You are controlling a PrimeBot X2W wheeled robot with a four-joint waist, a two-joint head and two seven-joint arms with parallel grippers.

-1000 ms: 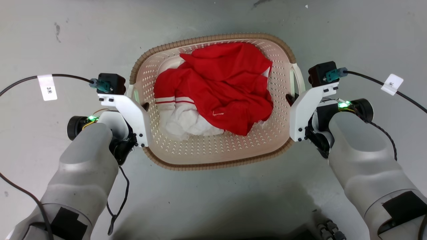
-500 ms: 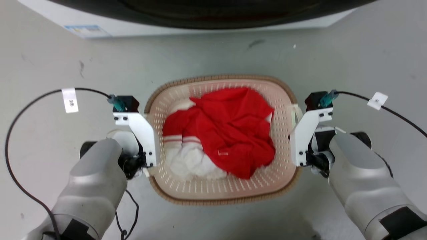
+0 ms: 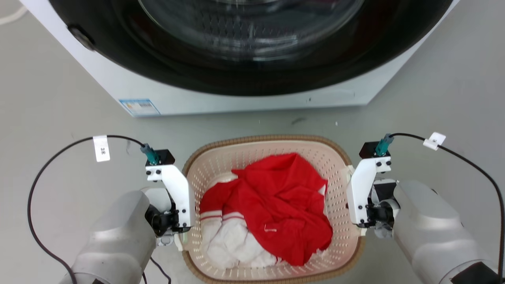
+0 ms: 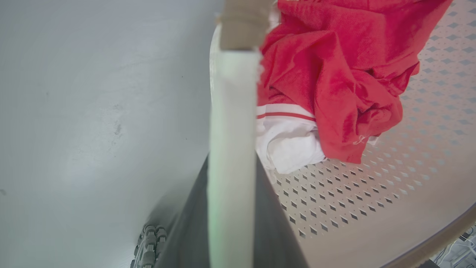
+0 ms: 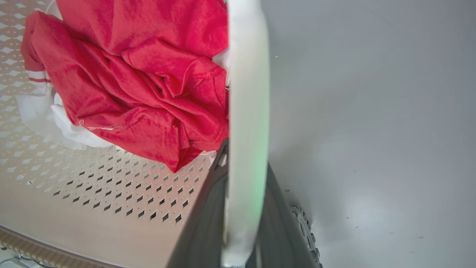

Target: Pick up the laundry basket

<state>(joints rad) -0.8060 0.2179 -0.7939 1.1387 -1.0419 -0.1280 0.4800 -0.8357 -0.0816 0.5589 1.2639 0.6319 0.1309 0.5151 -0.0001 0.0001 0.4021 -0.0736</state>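
— What's the room like from your end?
— I see a smooth pale grey floor (image 3: pixel 59 118), evenly lit. At twelve o'clock there's a white washer (image 3: pixel 236 103) with a dark round glass door (image 3: pixel 252 39). There's a blue label (image 3: pixel 139 107) around eleven and a small dark scuff (image 3: pixel 298 120) near one.

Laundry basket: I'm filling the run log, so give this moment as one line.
left gripper: shut on left handle | right gripper: shut on right handle | laundry basket: holds red and white clothes | washer: ahead

Clothes (image 3: pixel 284 197) lie in laundry basket (image 3: pixel 268 138); washer (image 3: pixel 236 100) behind.
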